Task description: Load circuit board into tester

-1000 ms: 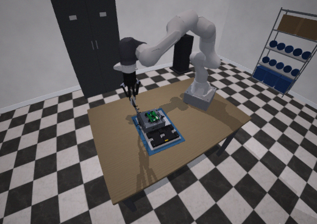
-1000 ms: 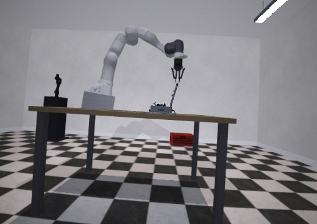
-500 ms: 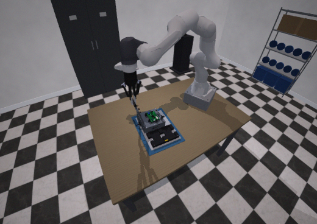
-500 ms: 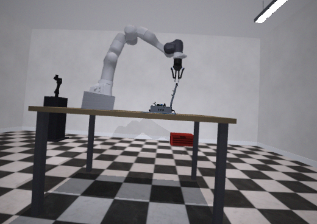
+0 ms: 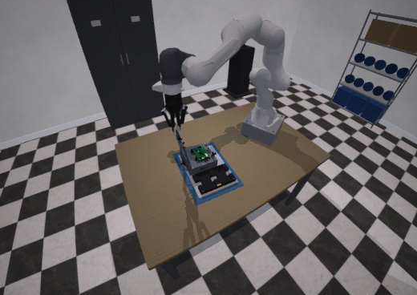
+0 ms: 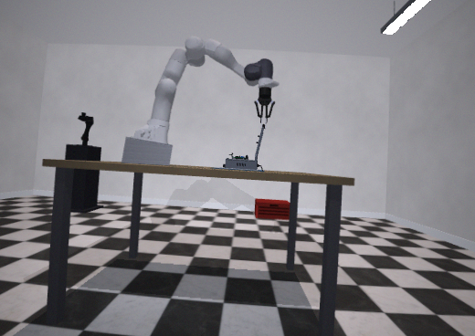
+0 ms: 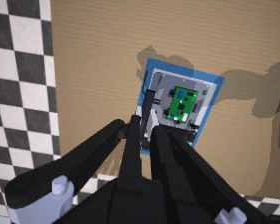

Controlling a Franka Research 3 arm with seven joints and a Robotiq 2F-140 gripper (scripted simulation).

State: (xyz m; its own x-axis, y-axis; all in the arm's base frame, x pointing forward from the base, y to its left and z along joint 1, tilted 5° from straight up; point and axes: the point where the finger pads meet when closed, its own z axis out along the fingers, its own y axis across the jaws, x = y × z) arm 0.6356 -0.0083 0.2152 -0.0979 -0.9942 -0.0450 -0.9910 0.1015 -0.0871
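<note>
The green circuit board (image 5: 200,153) (image 7: 182,104) lies flat in the grey tester (image 5: 205,166) (image 6: 240,163) (image 7: 163,84), component side up. Its white connector is at the board's end nearer the wrist camera. The tester's lid (image 5: 184,151) (image 6: 258,145) (image 7: 148,106) stands open, nearly upright, along the tester's left side. My gripper (image 5: 176,130) (image 6: 263,122) (image 7: 144,114) is shut on the lid's top edge, right above the tester. The black tray (image 5: 212,180) lies empty just in front of the tester. I can make out the lone black post.
Tester and tray sit on a blue mat (image 5: 237,181) (image 7: 216,86) in the middle of the wooden table (image 5: 160,207) (image 6: 137,166). The robot's grey base (image 5: 262,128) (image 6: 147,152) stands at the table's back right. A red box (image 6: 272,208) lies on the floor behind the table.
</note>
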